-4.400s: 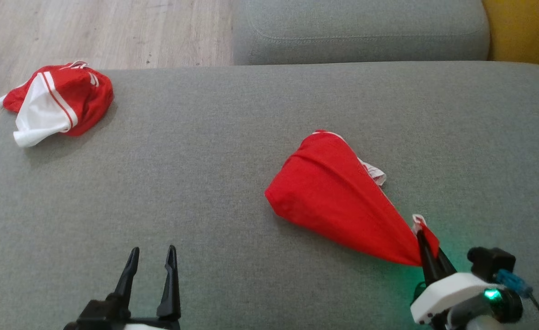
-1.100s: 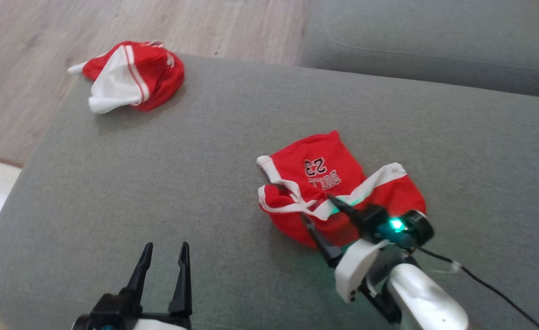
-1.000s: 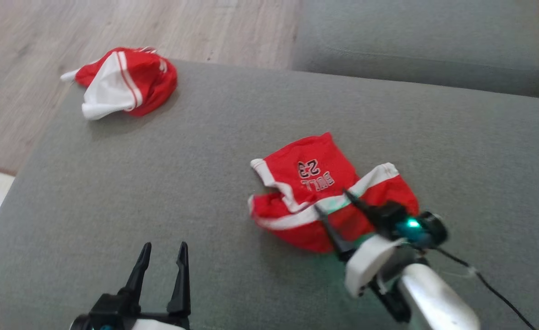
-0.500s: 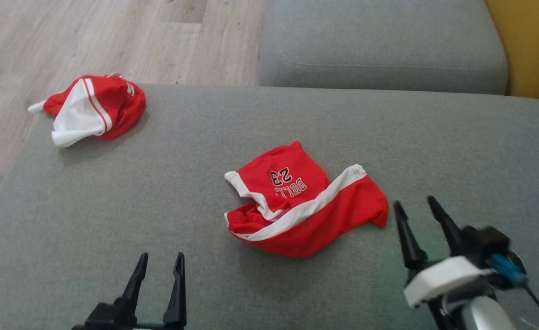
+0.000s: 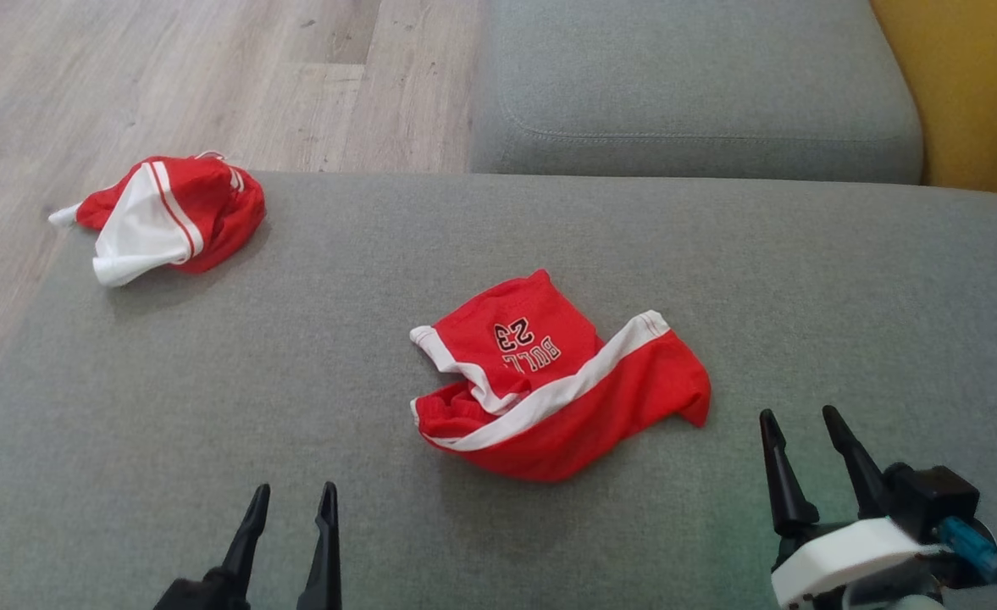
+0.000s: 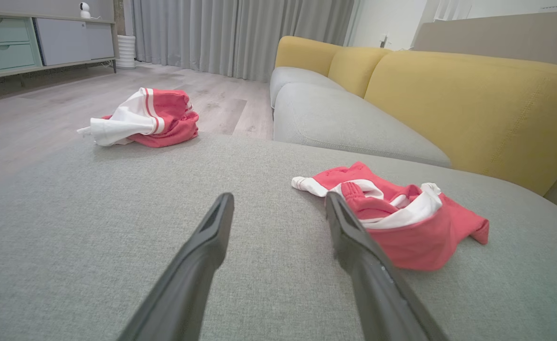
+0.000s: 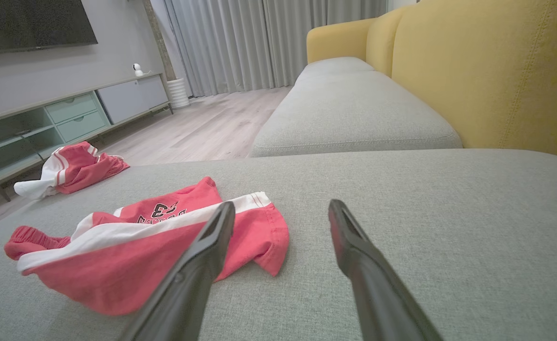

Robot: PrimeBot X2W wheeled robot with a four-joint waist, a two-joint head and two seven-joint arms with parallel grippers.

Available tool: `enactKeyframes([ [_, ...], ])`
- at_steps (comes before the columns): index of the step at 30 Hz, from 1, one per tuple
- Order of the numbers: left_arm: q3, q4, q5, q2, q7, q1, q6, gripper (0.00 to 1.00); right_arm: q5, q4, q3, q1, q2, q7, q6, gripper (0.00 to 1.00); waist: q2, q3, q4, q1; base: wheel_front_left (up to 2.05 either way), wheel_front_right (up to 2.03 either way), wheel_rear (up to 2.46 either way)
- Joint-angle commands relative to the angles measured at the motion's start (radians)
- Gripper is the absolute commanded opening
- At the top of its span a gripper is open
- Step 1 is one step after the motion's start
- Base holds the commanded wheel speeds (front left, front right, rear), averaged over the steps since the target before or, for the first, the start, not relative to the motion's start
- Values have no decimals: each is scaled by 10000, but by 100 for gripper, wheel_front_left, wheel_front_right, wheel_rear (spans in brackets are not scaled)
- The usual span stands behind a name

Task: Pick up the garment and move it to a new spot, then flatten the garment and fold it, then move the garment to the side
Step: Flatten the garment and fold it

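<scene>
Red fabric with a white band: this is the garment (image 5: 549,390), and it lies crumpled near the middle of the wide grey cushion (image 5: 210,381). On it I can read the number 23 and some letters, upside down for my head camera. One white-edged corner points to the left, and the lower left part is bunched.

My left claw (image 5: 294,489) is at the bottom of the head view, its two fingers spread apart with nothing between them. It is well apart from the garment, to the left of it. My right claw (image 5: 798,413) is at the lower right, its fingers also spread and grasping nothing. It is near the right corner of the garment but does not touch it. In the right wrist view the garment lies to the left of the fingers.

A second garment (image 5: 168,212), also red and white, sits bunched at the far left corner of the cushion, beside the wooden floor (image 5: 168,68). Behind the cushion are another grey seat (image 5: 693,85) and a yellow backrest (image 5: 972,85).
</scene>
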Motion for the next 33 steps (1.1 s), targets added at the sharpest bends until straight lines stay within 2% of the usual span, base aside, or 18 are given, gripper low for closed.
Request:
enactKeyframes([
  [1,391,-340,-41,165,-102,-432,86,100,50,-346,213,-339,-54,-110,40,100,0,23,22,0,0,0,0],
  [9,360,-305,-31,190,-108,-512,88,100,28,-281,285,-386,-53,-55,40,100,0,98,32,0,0,0,0],
  [13,230,-192,94,307,40,-819,-51,100,5,-249,294,-447,-53,-46,40,100,0,174,17,0,0,0,0],
  [19,-196,472,358,428,633,-1937,-579,100,-59,-266,389,-561,-53,16,40,100,0,338,-68,0,0,0,0],
  [26,-997,1685,699,127,1174,-3288,-1398,100,-178,-304,600,-717,-53,171,40,100,0,592,-341,0,0,0,0],
  [33,-1379,2657,1025,62,1444,-4294,-1859,100,-321,-441,609,-896,-53,286,40,100,0,1012,-568,0,0,0,0],
])
